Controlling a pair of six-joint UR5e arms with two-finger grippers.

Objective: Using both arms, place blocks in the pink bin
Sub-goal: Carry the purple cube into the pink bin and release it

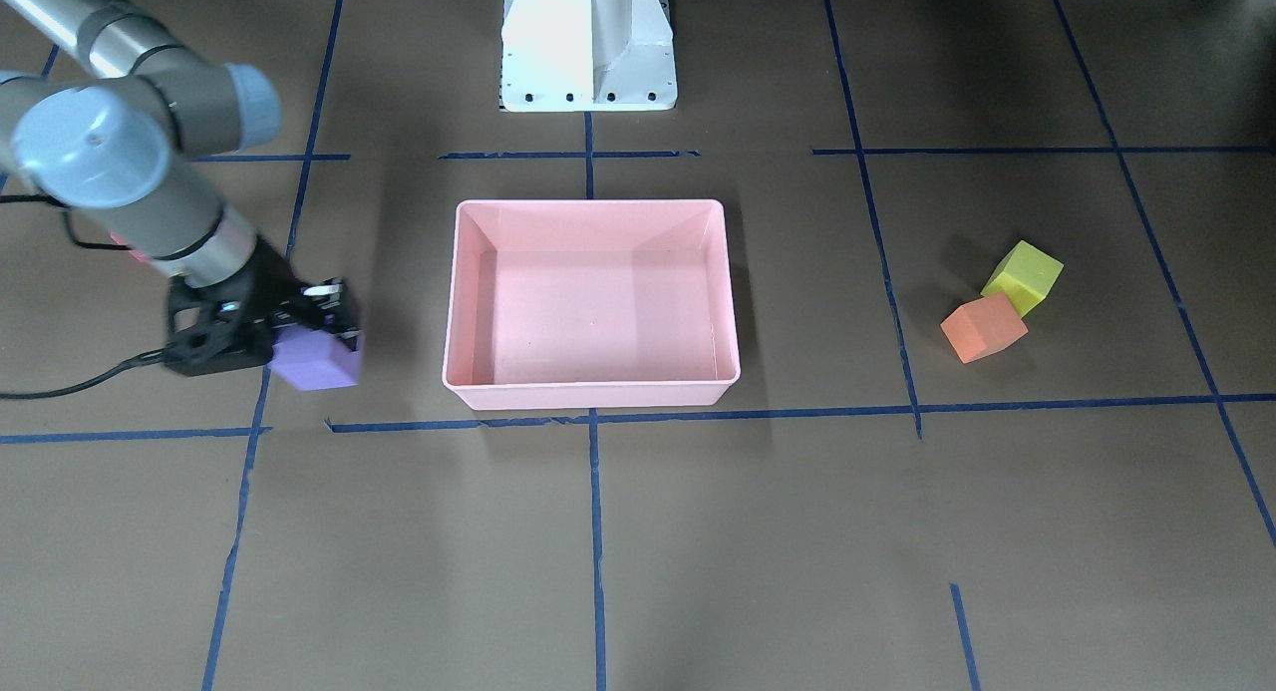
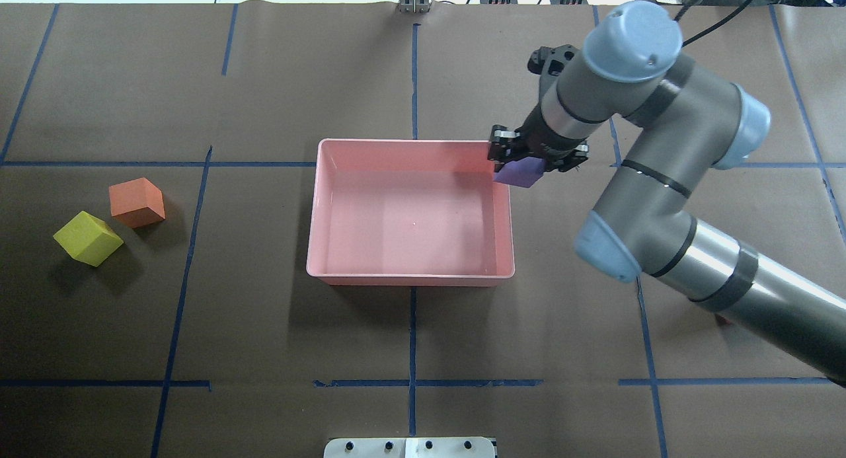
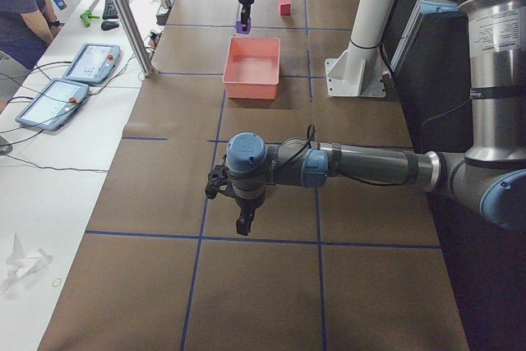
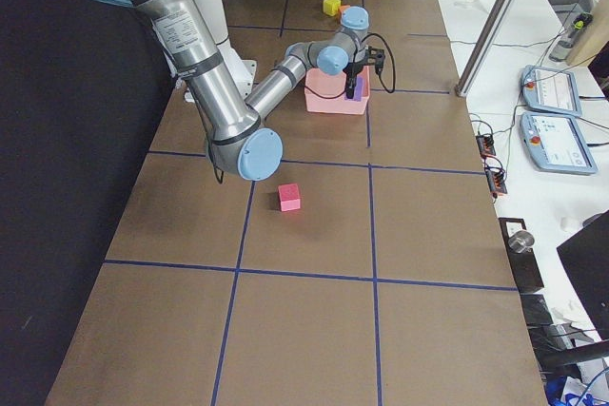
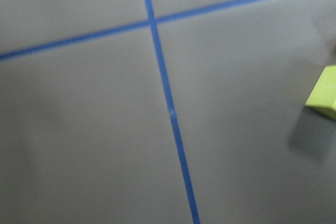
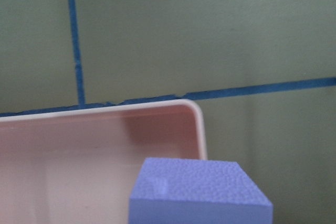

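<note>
The right arm (image 2: 661,180) had its jaws pinching the purple block (image 6: 197,192) from two sides, lifted clear of the desk (image 2: 264,352). In the right wrist view the block hung over a rounded corner of the pink bin (image 2: 410,278), partly above the inner wall and partly above the rim and the desk beyond. This looked like the carry-and-drop step, with the drop not yet safe. Released there, the foam cube could have caught the rolled rim and tumbled outside. A good finish would be to bring the block further inward until its whole footprint was over the bin's floor. It should then go down below rim height without brushing the sloped wall, and only then should the jaws part — light foam dropped from height may bounce.

The bin held nothing. Its floor showed bare in the overhead and front views, so none of the four blocks was home.

Further out, the red block (image 4: 289,197) lay on the desk on the robot's right, well apart from the bin. On the opposite side the orange block (image 2: 137,202) and the yellow-green block (image 2: 88,238) sat just beside each other. The left arm (image 3: 353,166) hung beyond them, wrist pointing down — whether its jaws were spread or pressed together could not be told.
</note>
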